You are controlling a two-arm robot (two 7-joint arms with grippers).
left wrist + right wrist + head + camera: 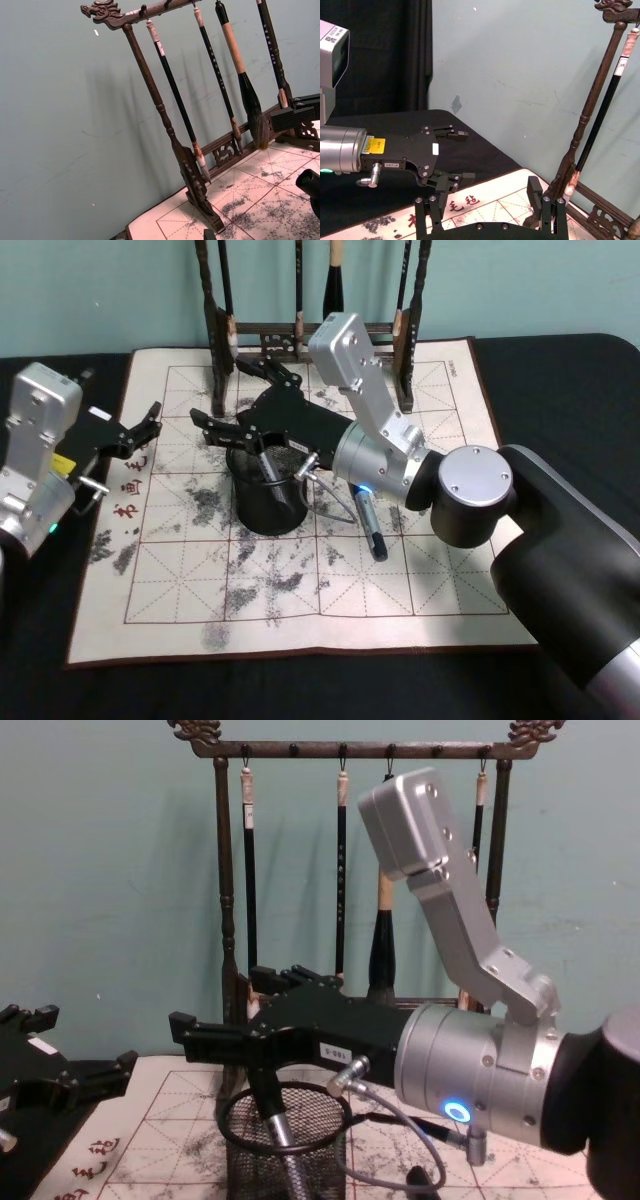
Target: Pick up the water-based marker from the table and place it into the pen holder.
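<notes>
The black wire-mesh pen holder (262, 502) stands on the ink-stained gridded mat (300, 610) of the table. A grey marker with a black cap (274, 1118) leans inside the holder, also visible from the head view as the marker (270, 466). My right gripper (220, 390) hovers just above the holder's rim, open, with nothing between its fingers; its own camera shows the right gripper (487, 205) with fingers well apart. A second grey marker (368, 525) lies on the mat to the right of the holder, under my right arm. My left gripper (138, 430) rests open at the mat's left edge.
The tall brown wooden rack of hanging brushes (300, 330) stands at the back of the mat, right behind my right gripper. A thin cable loop (335, 502) hangs from my right wrist beside the holder. The front half of the mat has free room.
</notes>
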